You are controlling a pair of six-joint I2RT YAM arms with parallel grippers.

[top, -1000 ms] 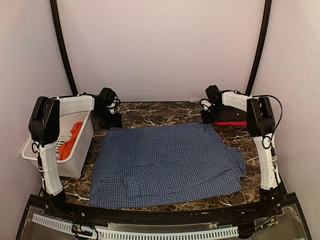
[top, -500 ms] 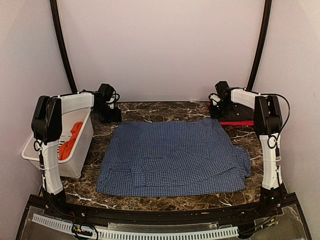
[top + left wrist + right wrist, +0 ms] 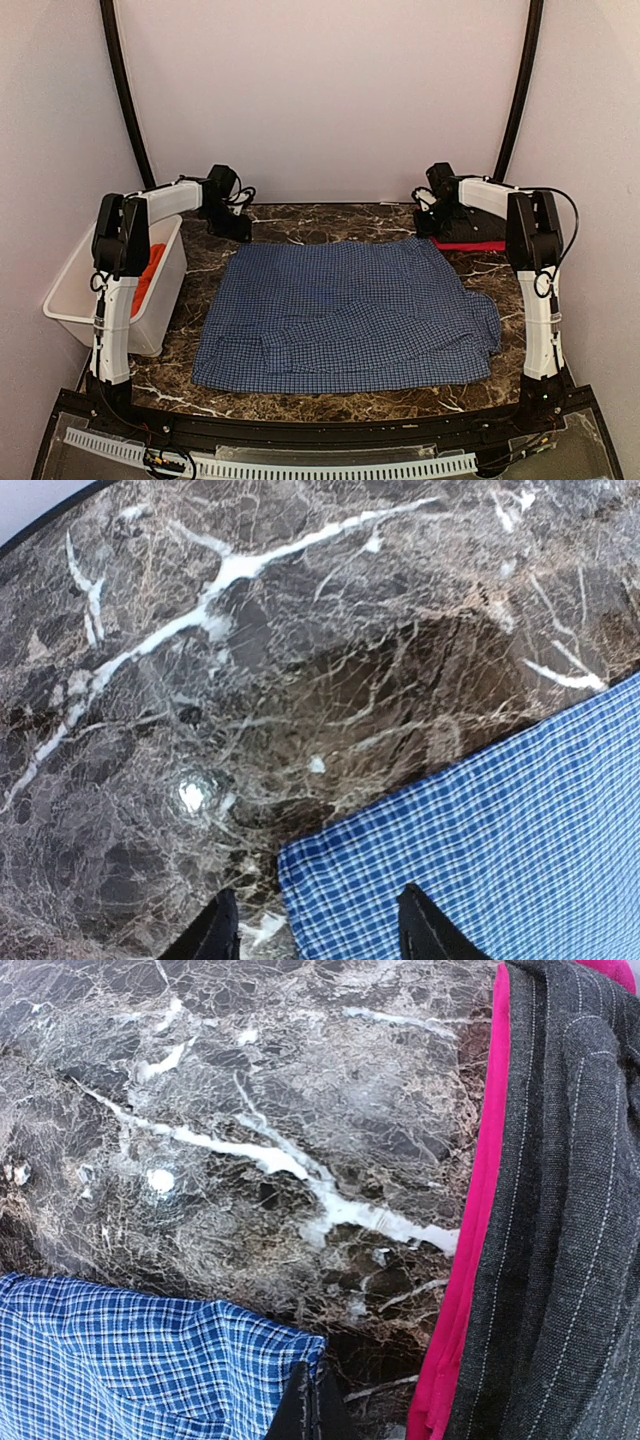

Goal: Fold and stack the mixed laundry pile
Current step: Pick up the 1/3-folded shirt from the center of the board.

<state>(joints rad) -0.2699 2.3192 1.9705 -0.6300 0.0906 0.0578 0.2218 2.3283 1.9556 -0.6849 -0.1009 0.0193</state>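
Checked shirt lies spread flat at the centre of the table.
Left gripper is at its far-left corner, 2 fingers apart, corner lying between them, not clamped.
Right gripper is at the far-right corner, fingers together, pinching the cloth edge.
Orange shirt sits in the basket at the left edge.
Folded stack, grey pinstripe over pink, lies just beside the right gripper.
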